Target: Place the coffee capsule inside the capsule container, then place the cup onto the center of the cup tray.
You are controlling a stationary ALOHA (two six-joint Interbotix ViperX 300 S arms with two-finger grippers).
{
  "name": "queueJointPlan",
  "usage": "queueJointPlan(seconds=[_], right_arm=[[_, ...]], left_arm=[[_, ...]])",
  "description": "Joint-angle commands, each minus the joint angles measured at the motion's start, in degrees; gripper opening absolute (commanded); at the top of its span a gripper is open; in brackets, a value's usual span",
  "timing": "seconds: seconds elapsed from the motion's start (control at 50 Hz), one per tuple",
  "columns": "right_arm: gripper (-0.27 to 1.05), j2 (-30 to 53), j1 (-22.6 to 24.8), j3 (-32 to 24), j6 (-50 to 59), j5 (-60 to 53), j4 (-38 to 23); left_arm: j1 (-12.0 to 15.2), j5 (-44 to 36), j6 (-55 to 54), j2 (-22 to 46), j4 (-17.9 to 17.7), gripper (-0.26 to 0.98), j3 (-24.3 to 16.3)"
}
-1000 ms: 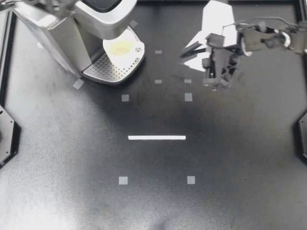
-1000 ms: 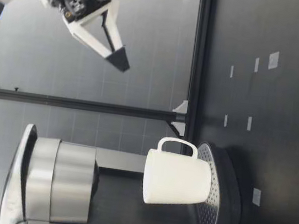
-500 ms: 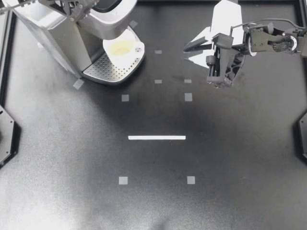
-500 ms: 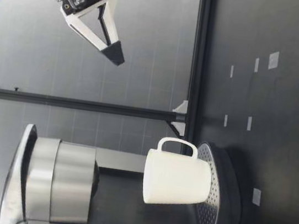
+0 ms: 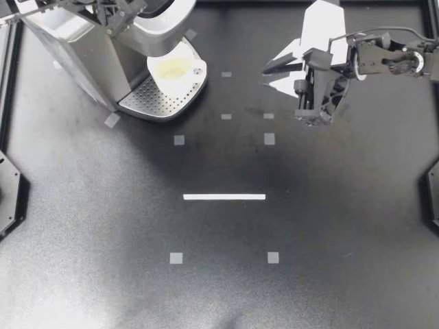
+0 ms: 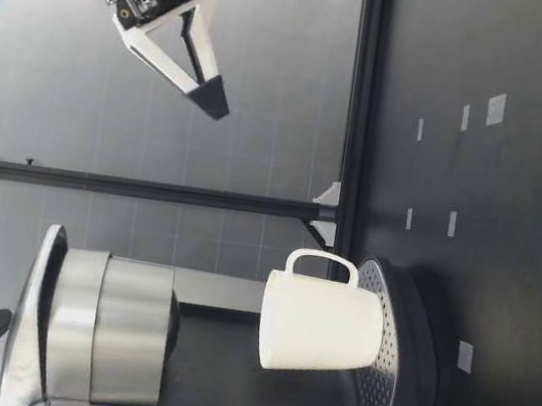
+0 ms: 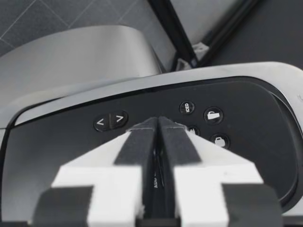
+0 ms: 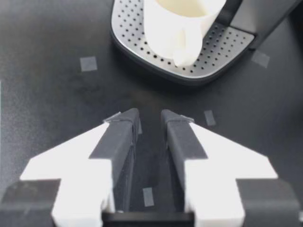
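two grippers, neither carrying anything. my left gripper hangs over the top of the coffee machine, jaws clenched pad to pad on nothing, tips just above the dark control panel near the arrow buttons. my right gripper is raised, well apart from the machine, jaws parted by a narrow gap, empty, aimed toward the cup. cup stands upright on the perforated cup tray under the spout, handle toward the right gripper. capsule not visible in any view; cannot tell if it is loaded. risks: the closed left tips could press a button or shove the machine and jolt the cup off centre; a low right approach could clip the handle and tip the cup.
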Motion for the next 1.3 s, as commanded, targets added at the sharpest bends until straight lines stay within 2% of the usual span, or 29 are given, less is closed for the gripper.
queueJointPlan(seconds=[0.0,0.36,0.46,0.72,0.86,1.12,1.28], right_arm=[[0.34,-0.53,0.09,-0.62,-0.09,-0.53,0.09],[0.34,0.09,0.09,-0.62,-0.09,-0.70,0.09],[0.34,0.26,0.09,-0.62,-0.09,-0.79,0.09],[0.34,0.35,0.26,-0.44,0.18,-0.79,0.18],[0.34,0.53,0.70,-0.44,0.18,-1.05,0.18],[0.34,0.70,0.70,-0.44,0.18,-1.58,0.18],[0.34,0.88,0.79,-0.44,0.00,-2.46,0.09]], left_arm=[[0.26,-0.26,0.00,-0.09,-0.26,0.11,-0.26],[0.26,0.00,0.18,1.67,-4.04,0.11,2.64],[0.26,-0.53,0.35,1.14,-3.69,0.11,2.29],[0.26,-5.10,2.02,-2.29,0.44,0.11,0.35],[0.26,-8.09,2.20,-2.90,0.53,0.11,-0.26],[0.18,-8.44,2.37,-1.85,0.09,0.11,-0.88],[-0.79,-8.26,2.55,-1.23,-0.62,0.11,-0.88]])
